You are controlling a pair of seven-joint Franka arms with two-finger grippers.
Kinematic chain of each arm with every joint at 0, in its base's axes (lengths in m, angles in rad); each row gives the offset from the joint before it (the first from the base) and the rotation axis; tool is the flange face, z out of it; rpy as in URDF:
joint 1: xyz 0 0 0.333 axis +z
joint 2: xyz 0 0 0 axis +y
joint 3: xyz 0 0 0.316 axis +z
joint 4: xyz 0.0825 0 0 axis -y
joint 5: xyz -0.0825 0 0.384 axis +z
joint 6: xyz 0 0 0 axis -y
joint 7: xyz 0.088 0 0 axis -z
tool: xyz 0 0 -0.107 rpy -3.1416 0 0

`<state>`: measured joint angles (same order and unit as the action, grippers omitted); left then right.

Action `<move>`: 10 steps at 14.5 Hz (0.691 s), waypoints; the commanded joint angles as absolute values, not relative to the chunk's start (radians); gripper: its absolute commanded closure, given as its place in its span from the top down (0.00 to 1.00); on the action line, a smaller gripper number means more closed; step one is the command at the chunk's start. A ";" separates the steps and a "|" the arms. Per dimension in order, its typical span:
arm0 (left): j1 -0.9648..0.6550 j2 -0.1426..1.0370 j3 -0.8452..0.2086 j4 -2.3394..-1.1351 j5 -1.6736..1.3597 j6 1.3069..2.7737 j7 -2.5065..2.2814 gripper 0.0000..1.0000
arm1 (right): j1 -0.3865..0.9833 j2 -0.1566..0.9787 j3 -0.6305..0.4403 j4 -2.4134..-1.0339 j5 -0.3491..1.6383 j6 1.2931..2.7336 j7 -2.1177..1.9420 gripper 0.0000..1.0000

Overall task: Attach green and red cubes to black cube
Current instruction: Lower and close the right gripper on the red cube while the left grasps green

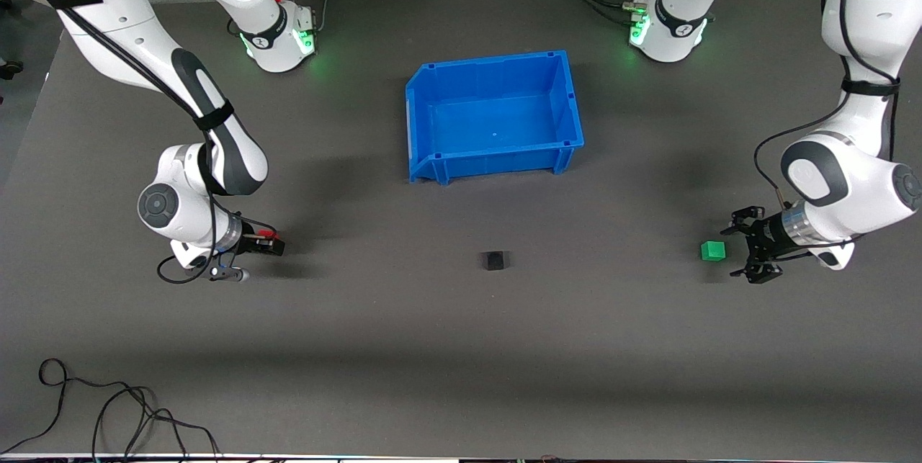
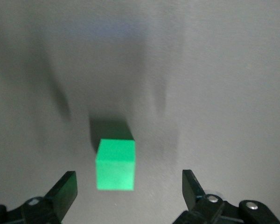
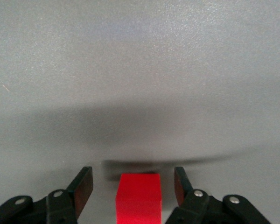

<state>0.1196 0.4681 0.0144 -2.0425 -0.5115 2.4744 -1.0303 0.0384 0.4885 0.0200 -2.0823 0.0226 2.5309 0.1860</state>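
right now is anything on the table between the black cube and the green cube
Nothing: in the front view, the table is bare between the black cube and the green cube.

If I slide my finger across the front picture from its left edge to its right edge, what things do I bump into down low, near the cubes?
right gripper around the red cube → black cube → green cube → left gripper, open.

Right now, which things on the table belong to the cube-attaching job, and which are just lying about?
Job:
- black cube, mid-table
- green cube, ahead of the open left pincer
- red cube, between the right pincer fingers, not touching them

Lying about:
- blue bin
- loose cable
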 commanded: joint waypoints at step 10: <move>0.114 0.483 -0.002 -2.092 -0.532 2.545 -1.000 0.25 | 0.043 0.500 0.015 -2.094 0.018 2.546 0.210 0.60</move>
<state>0.1192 0.4976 -0.0030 -2.0829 -0.5124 2.5363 -1.0187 0.0381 0.5033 0.0185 -2.0856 0.0226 2.5309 0.1894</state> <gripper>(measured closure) 0.463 0.388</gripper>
